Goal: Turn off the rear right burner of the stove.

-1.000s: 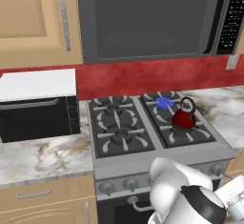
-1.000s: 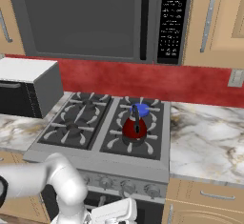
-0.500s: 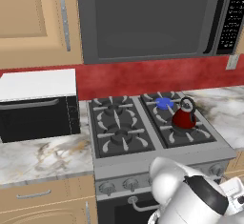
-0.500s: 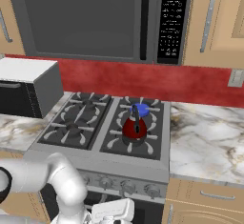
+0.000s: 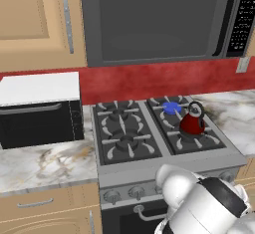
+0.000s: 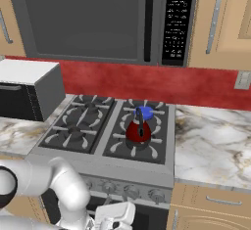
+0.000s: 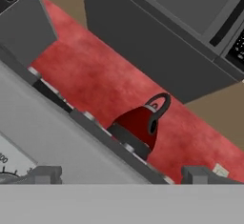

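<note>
Gripper (image 7: pixel 121 174) low before the stove (image 7: pixel 71 137), jaws apart, holding nothing. Red kettle (image 7: pixel 138 125) up ahead between them. Rear right burner (image 5: pixel 172 108) glowing blue.

Even, flat rendered light over my base views, bright, no glare. No shadow under the microwave (image 5: pixel 159 21) onto the red backsplash (image 6: pixel 147 84). Edges slightly soft and pixelated. From my wrist, the kettle (image 7: pixel 138 125) looks clear, view rolled.
</note>
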